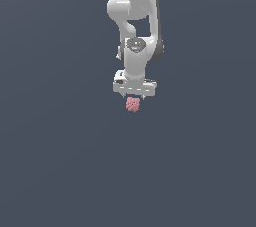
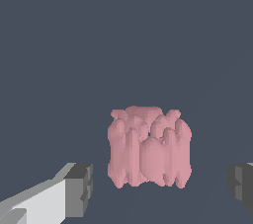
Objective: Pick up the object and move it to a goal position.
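Now, pink object (image 2: 149, 147) between spread fingers (image 2: 79, 190), touching neither pad

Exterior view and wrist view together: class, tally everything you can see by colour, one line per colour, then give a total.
Pink: 1, the lumpy object
White: 1, the arm with its gripper
Dark grey: 2, the fingers
Total: 4

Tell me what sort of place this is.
A bare simulated test scene, most likely, not a real room. A flat, featureless dark grey-blue surface fills both views, and the only things on it are a smooth white robot arm and a small pink-red lumpy cluster between its open fingers.
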Available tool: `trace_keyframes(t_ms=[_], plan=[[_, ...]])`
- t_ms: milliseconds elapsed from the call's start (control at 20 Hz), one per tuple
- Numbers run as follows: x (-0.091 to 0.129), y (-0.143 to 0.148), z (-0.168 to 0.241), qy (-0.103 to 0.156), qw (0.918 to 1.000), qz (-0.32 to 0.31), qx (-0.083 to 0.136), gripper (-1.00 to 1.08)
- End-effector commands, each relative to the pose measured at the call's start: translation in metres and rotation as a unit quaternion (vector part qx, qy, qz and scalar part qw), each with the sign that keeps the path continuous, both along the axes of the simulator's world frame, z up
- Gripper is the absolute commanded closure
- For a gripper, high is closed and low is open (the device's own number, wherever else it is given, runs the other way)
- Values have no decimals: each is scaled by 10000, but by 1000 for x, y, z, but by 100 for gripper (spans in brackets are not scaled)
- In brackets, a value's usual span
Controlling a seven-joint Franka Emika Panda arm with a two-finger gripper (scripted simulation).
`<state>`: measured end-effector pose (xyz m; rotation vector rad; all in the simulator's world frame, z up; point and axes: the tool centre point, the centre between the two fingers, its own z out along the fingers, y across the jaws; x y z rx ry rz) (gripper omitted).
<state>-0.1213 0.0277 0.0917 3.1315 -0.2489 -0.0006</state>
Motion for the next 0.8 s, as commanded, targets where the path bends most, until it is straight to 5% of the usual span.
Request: trace_keyframes(t_ms=[0,750], plan=[[0,0,-1,-1,10000,-1,0,-92],[-2,0,-49,-2,10000,-8,1,-92]])
